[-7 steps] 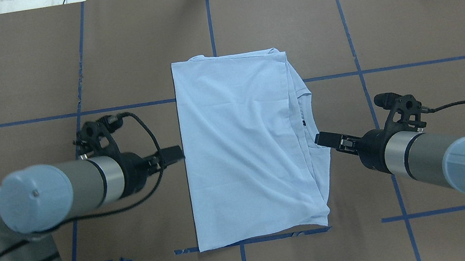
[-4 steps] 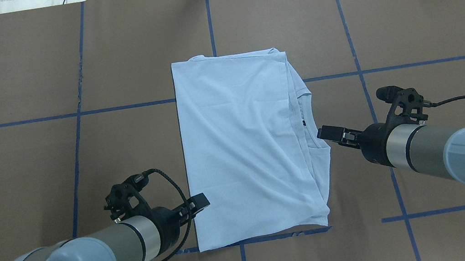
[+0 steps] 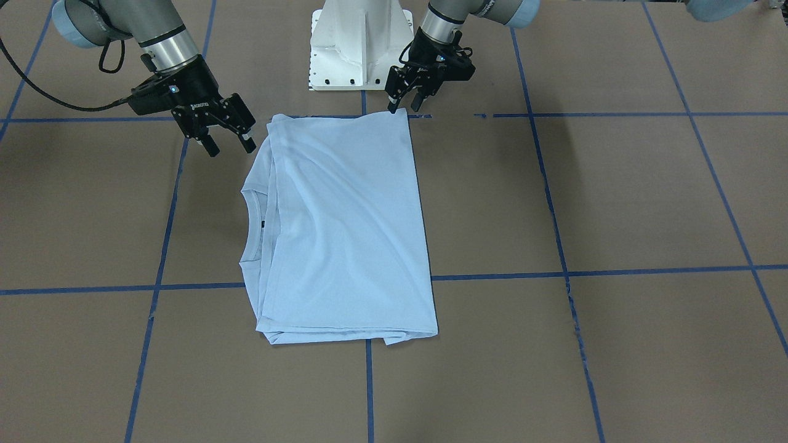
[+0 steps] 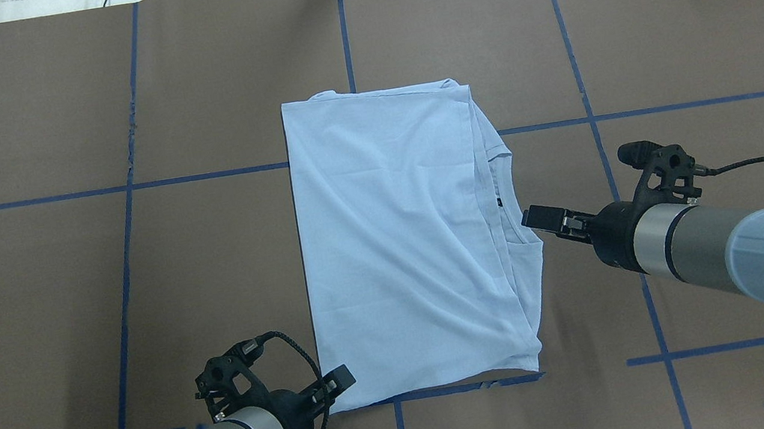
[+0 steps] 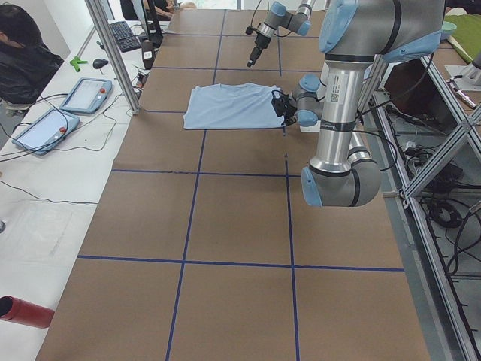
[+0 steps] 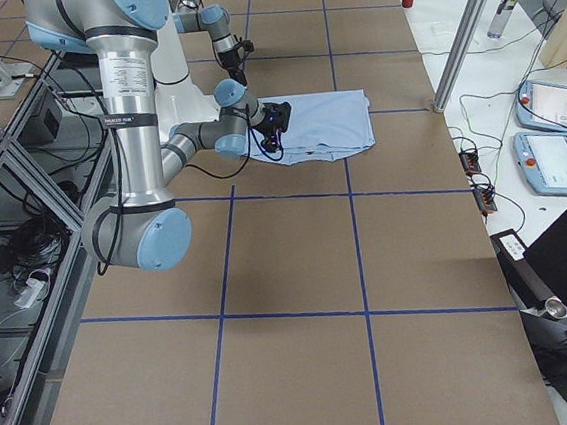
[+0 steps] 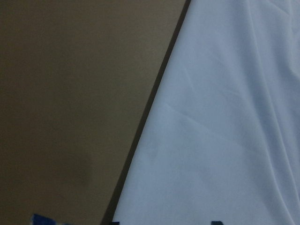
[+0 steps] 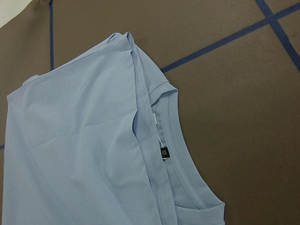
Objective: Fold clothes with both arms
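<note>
**Both grippers open at the folded shirt's edges**

I see the light blue T-shirt (image 4: 394, 243) lying folded into a flat rectangle in the middle of the table (image 4: 33, 108), its collar (image 4: 498, 182) turned toward the robot's right. The dark neck label (image 8: 164, 152) shows just inside the collar in the right wrist view.

The left gripper (image 3: 403, 106) sits low at the shirt corner nearest the white pedestal base (image 3: 360, 43). Its fingers stand apart and hold nothing, and I cannot tell whether they touch the cloth. The right gripper (image 3: 231, 147) hangs just beside the collar-side edge, also spread wide and empty, clear of the fabric.

The table is covered in brown paper, marked into large squares with blue tape (image 4: 9, 205). The shirt overlaps one of these lines on the far side and meets another at its near edge.

In the left side view a white side bench (image 5: 45, 203) runs along the table, carrying two teach pendants (image 5: 45, 128) and loose cables. A red cylinder (image 5: 26, 312) lies at its near end and a person (image 5: 30, 60) sits at the far end
</note>
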Controlling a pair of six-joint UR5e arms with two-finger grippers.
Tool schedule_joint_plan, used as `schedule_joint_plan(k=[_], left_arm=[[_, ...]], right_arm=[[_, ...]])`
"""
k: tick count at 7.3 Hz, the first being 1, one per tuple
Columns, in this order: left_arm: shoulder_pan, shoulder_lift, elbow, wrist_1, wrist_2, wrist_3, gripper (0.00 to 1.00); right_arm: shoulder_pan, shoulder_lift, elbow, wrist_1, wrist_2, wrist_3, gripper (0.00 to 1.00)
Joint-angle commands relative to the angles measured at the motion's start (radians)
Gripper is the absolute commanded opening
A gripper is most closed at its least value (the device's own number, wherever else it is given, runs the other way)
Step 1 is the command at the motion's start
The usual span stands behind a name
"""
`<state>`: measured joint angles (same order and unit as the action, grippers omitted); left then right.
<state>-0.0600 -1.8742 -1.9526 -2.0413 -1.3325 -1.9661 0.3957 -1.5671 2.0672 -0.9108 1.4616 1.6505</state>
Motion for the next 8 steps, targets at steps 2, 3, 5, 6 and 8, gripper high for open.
schedule_joint_plan(k=[2, 3, 5, 6, 8], left_arm=[[0.011, -0.006, 0.026, 0.003, 0.004, 0.000, 0.72], [0.015, -0.013, 0.040, 0.001, 0.004, 0.001, 0.72], [0.015, -0.014, 0.050, 0.000, 0.004, 0.006, 0.72], [0.015, -0.014, 0.053, 0.000, 0.006, 0.007, 0.72], [0.015, -0.016, 0.054, -0.002, 0.006, 0.007, 0.66]], right_arm=[[0.000, -0.001, -0.001, 0.001, -0.001, 0.000, 1.00], [0.000, -0.001, -0.001, 0.000, -0.001, 0.000, 1.00], [0.000, -0.001, -0.001, 0.000, -0.001, 0.000, 1.00], [0.000, -0.002, -0.001, 0.000, -0.001, 0.000, 1.00], [0.000, -0.002, -0.001, 0.000, -0.001, 0.000, 1.00]])
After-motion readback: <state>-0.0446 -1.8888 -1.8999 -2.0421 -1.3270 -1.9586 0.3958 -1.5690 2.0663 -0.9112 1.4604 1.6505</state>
